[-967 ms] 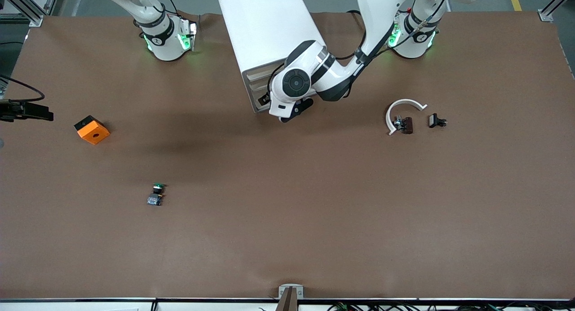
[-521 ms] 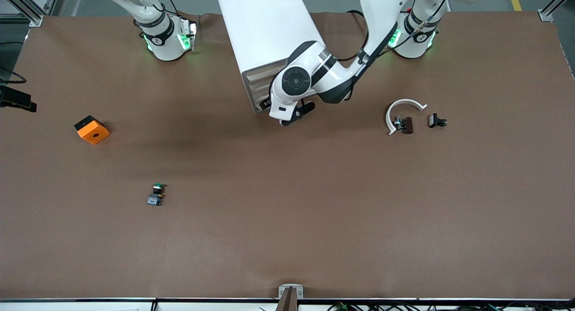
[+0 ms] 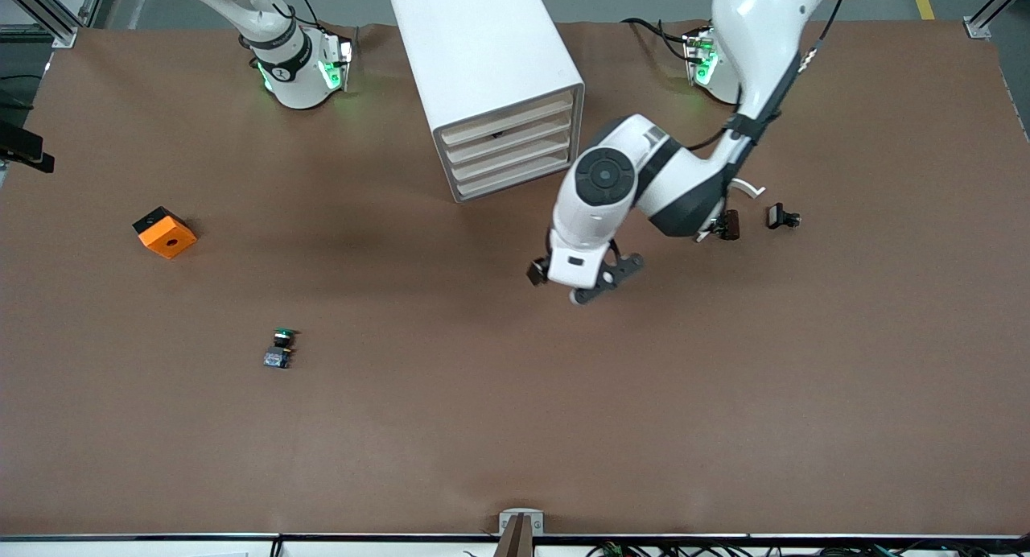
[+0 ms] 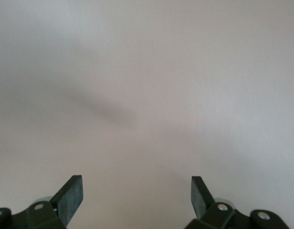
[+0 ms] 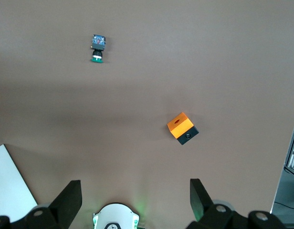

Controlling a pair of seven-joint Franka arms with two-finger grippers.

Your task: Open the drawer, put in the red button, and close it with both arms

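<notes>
The white drawer cabinet [image 3: 483,66] stands between the two arm bases, its stacked drawer fronts [image 3: 511,150] facing the front camera; none stands pulled out. My left gripper [image 3: 583,287] [image 4: 136,195] hangs open and empty over bare table, nearer the front camera than the cabinet. Its wrist view holds only plain blurred table. The red button [image 3: 730,224] lies toward the left arm's end, half hidden by the left arm's elbow. My right gripper [image 5: 135,198] is open and empty, high up at the left edge of the front view.
A green-capped button [image 3: 280,348] [image 5: 97,47] and an orange box [image 3: 164,232] [image 5: 182,128] lie toward the right arm's end. A white curved piece [image 3: 750,189] and a small black part [image 3: 782,216] sit beside the red button.
The left arm has swung away from the cabinet's drawer fronts toward the front camera and now covers part of the white curved piece. The table things have not moved.
</notes>
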